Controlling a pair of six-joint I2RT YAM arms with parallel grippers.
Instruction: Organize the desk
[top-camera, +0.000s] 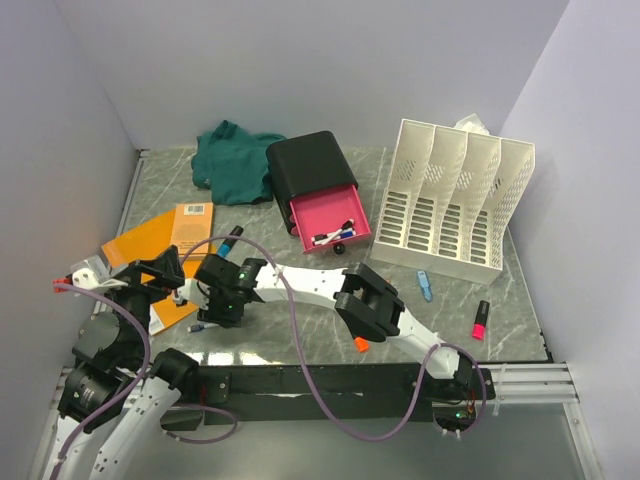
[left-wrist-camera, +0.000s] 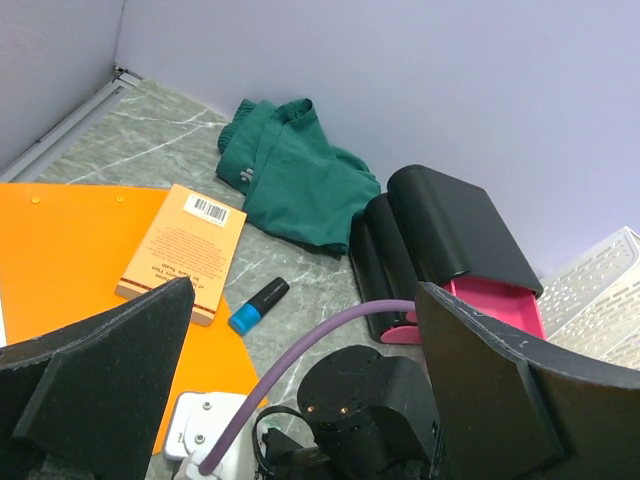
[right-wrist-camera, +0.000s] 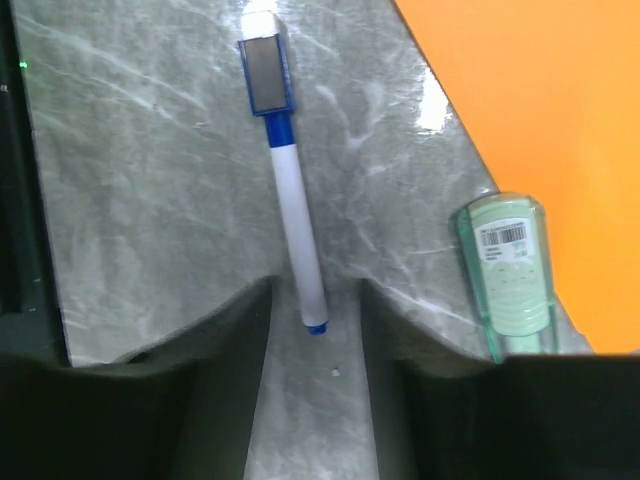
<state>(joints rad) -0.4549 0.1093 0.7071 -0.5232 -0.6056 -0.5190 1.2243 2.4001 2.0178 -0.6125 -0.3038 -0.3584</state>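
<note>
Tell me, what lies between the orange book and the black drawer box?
A black highlighter with a blue cap lies on the desk between the orange book and the black drawer box; the left wrist view shows it.

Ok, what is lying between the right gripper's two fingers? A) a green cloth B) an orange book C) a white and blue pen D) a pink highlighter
C: the right wrist view shows the white and blue pen on the desk, its end between the fingers of the right gripper.
</note>
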